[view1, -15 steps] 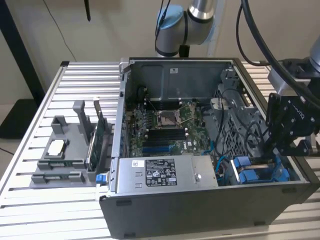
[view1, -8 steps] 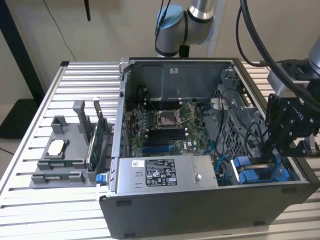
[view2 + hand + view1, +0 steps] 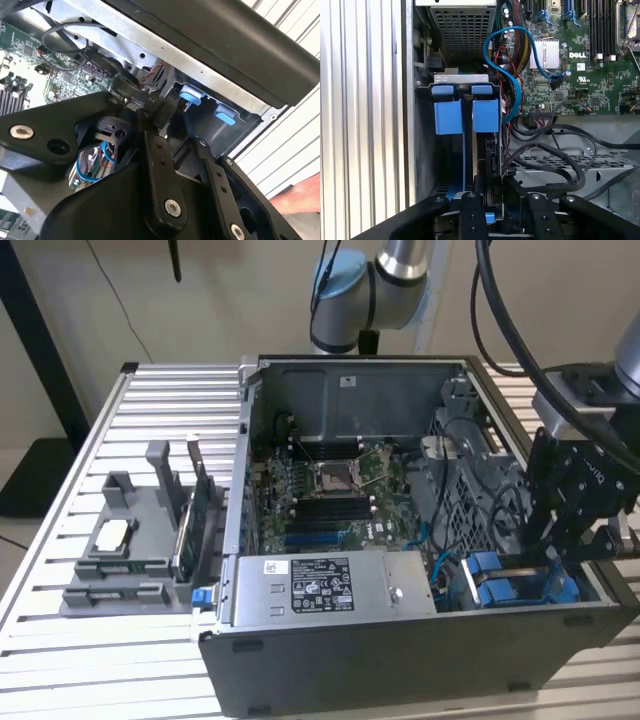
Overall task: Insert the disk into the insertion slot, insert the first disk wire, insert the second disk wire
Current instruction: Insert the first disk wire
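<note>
The computer case (image 3: pixel 400 660) is laid on its side on the slatted tabletop (image 3: pixel 60 670) with its side panel off, evidently so that its interior can be reached from above. The tool (image 3: pixel 487 195) is held low inside the case, in the corner beside the grey power-supply box (image 3: pixel 330 585) and away from the motherboard (image 3: pixel 330 495).

In the first wrist view the tool is lined up with the insertion slot (image 3: pixel 451 160). There the disk (image 3: pixel 485 116) is seen standing on edge, and its blue carrier frame is set next to a second blue frame. The upright pose is judged to let the frame run along the slot's rails, and the tool is placed in line with them so that any push acts along the rails.

Something dark lies at the tip of the tool. Whether it is the disk's end or a plug cannot be told, nor whether the tool is apart, together or clamped.

A blue cable (image 3: pixel 512 80) is looped from the motherboard toward the slot and is thus kept within reach of the disk. A grey parts holder (image 3: pixel 125 540) is set outside the case, on the side opposite the slot.
</note>
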Controlling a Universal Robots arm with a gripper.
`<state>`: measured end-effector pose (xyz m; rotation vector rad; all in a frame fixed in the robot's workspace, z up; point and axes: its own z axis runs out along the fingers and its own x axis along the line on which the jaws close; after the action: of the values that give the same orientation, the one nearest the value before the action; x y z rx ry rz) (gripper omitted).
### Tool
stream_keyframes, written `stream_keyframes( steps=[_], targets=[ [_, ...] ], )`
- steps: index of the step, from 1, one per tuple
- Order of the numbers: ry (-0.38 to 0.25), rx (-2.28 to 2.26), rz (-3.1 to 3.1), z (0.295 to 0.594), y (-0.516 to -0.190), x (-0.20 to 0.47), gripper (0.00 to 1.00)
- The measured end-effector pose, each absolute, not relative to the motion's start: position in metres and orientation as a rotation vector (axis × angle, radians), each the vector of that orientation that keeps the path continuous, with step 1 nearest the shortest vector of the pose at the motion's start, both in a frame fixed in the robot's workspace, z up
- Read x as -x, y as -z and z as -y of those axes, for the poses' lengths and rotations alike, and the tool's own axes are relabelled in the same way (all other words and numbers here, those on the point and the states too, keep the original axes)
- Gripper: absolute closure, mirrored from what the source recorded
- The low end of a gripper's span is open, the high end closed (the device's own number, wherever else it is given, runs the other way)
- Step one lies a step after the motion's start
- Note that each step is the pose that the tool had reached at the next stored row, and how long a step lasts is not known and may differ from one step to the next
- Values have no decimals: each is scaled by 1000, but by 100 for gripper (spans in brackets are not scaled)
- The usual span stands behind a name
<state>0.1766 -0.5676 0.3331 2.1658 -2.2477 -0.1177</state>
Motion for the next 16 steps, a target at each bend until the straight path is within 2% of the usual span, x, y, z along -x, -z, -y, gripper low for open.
stream_keyframes(
  steps=[1, 16],
  targets=[
    [118, -2166, 2248, 568, -334, -177, 67],
    [118, -2166, 2247, 568, -355, -177, 67]
  ],
)
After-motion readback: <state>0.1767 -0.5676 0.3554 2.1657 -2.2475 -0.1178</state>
